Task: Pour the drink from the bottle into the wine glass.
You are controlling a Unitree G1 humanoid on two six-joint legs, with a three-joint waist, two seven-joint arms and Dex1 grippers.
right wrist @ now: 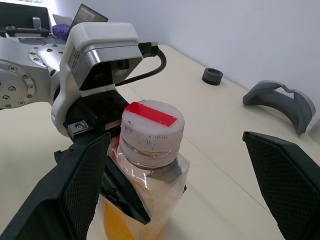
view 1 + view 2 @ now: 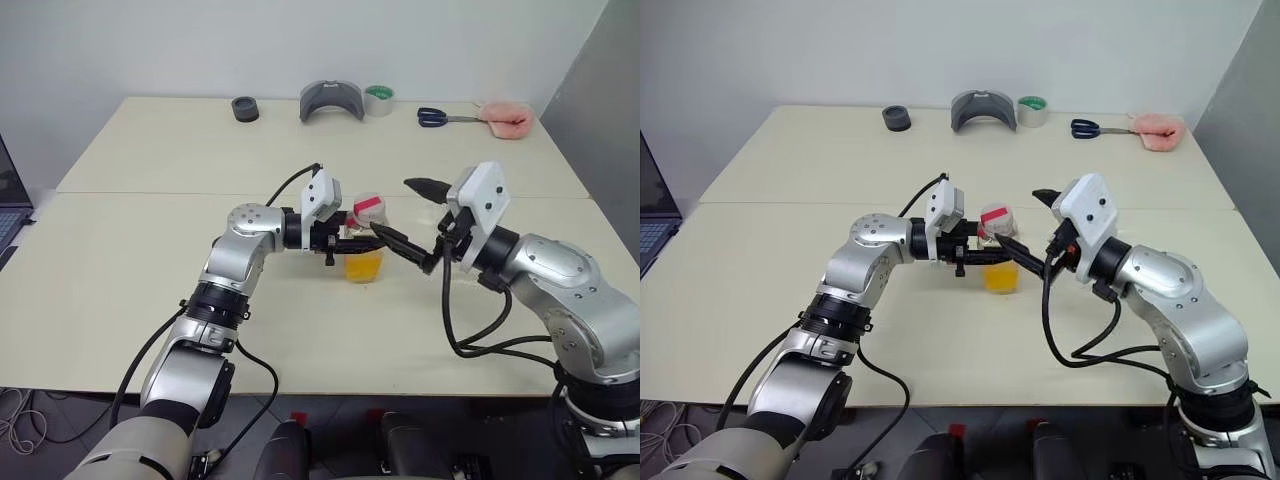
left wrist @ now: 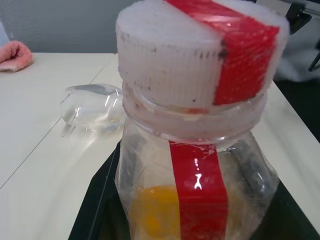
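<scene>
Bottle (image 2: pixel 365 245): small, clear, thin-walled plastic; likely light and easily squashed, so best gripped high on the body, as now.
Cap (image 1: pixel 152 125): whitish, ribbed, crossed by a red strip, screwed on; the ribs should give purchase for twisting.
Drink (image 2: pixel 1002 277): orange-yellow, filling only the lower part.
Place: upright at the middle of the desk (image 2: pixel 120 290).
Left hand (image 2: pixel 335 243): closed tight on the bottle's body from the left.
Right hand (image 1: pixel 175 185): spread wide, holding nothing, one finger either side of the cap.
Wine glass (image 3: pixel 92 106): clear, apparently lying on its side beyond the bottle; fragile, and probably slippery.
</scene>
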